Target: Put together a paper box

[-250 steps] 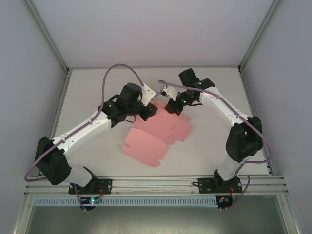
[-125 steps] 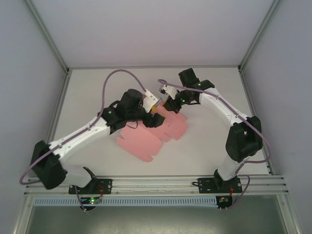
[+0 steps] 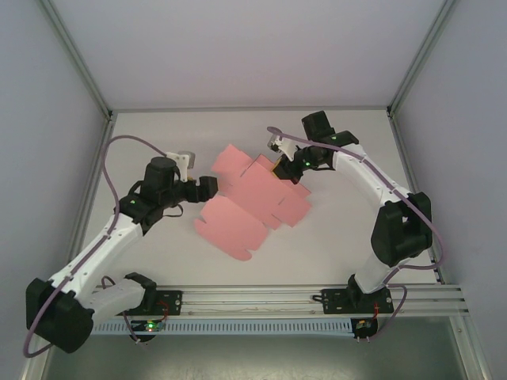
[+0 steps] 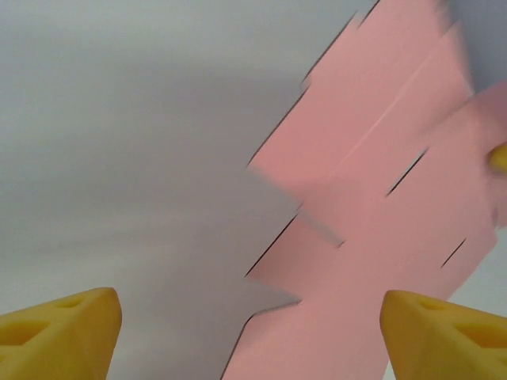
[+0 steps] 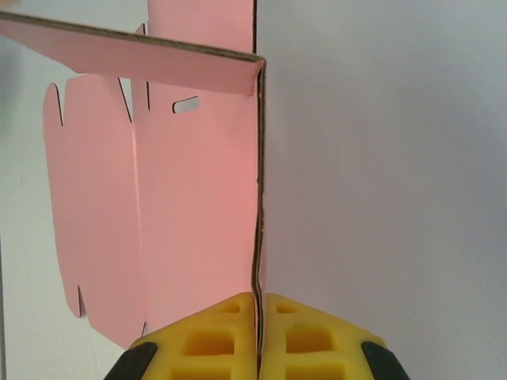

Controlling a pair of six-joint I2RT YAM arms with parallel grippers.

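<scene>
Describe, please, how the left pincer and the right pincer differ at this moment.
The left pincer is open, its fingers wide apart and gripping nothing; the right pincer is shut on an edge of the paper box. The left pincer sits off the sheet's left side, while the right pincer is at its far right part. Both have yellow fingers.

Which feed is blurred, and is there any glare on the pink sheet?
Left wrist view: the paper box looks soft, its edges smeared, worst at top right. Right wrist view: sharp, card edge crisp in the right gripper. Top external view: even light, faint shadows, no glare.
</scene>
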